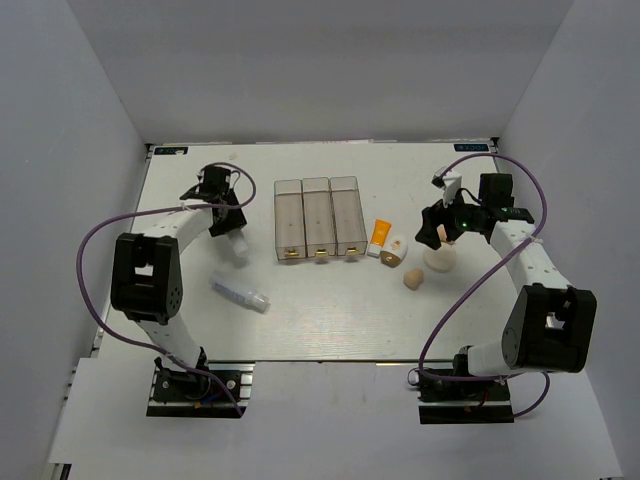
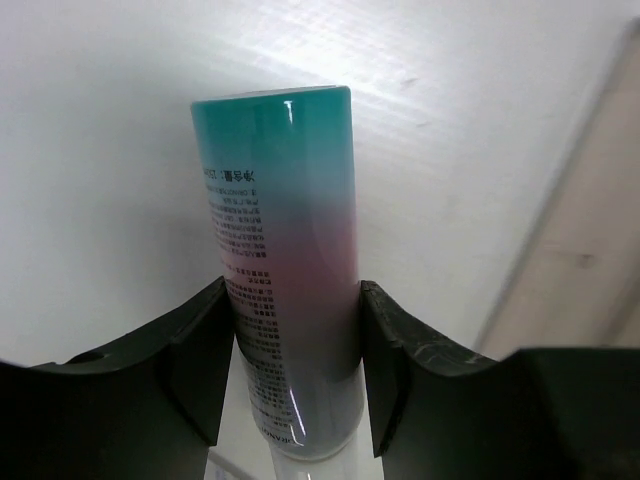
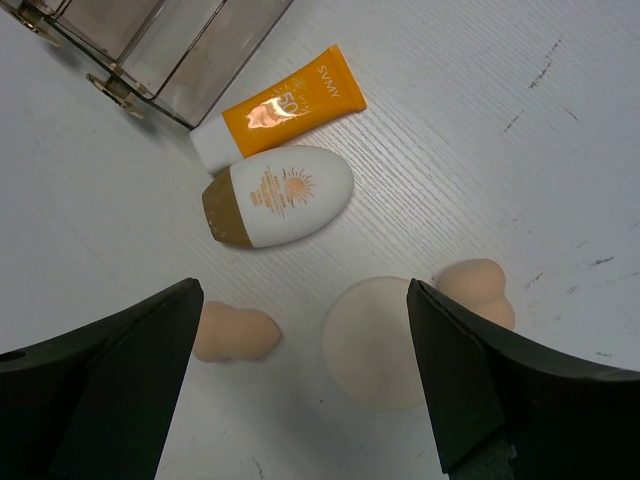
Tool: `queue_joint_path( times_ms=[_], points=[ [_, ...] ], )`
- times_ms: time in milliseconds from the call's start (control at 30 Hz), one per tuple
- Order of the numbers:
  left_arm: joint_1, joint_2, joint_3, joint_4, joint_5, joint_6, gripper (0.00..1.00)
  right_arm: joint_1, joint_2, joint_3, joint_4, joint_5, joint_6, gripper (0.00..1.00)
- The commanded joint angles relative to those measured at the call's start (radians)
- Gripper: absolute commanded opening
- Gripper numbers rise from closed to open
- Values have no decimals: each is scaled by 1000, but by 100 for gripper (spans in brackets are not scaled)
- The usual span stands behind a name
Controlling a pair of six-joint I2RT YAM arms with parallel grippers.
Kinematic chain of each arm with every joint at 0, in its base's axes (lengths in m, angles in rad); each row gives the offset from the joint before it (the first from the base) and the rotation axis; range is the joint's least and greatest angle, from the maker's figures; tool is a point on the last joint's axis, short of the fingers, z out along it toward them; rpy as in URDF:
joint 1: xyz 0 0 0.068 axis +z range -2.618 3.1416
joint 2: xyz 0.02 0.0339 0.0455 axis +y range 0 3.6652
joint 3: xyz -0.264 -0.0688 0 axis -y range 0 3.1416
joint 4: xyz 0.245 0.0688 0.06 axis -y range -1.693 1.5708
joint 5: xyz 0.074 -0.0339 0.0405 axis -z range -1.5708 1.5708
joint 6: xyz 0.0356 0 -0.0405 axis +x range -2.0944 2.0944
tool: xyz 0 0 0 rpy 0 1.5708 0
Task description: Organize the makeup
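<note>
Right now L gripper (image 2: 292,330) is part-closed w/ both pads against the teal-to-pink printed tube (image 2: 280,180). The tube is held in L gripper, left of the clear 3-compartment tray (image 1: 318,215). Its long axis runs straight out btwn the fingers, crosswise to the squeeze. R gripper (image 3: 300,300) gapes wide, empty, over the round puff (image 3: 375,345).

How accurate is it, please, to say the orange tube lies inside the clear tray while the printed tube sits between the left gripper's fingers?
Not quite: the orange tube lies on the table beside the clear tray, as the right wrist view shows; the rest holds.
</note>
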Motion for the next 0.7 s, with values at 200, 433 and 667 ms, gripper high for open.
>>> queue_joint_path(
  times_ms=[200, 433, 667],
  points=[
    [-27, -89, 209, 162, 502, 42, 5, -2, -5, 3, 24, -22, 1, 85],
    [-82, 6, 290, 186, 580, 6, 9, -2, 10, 24, 19, -48, 1, 39],
    [-136, 103, 344, 141, 507, 17, 19, -4, -2, 18, 23, -36, 6, 26]
  ],
)
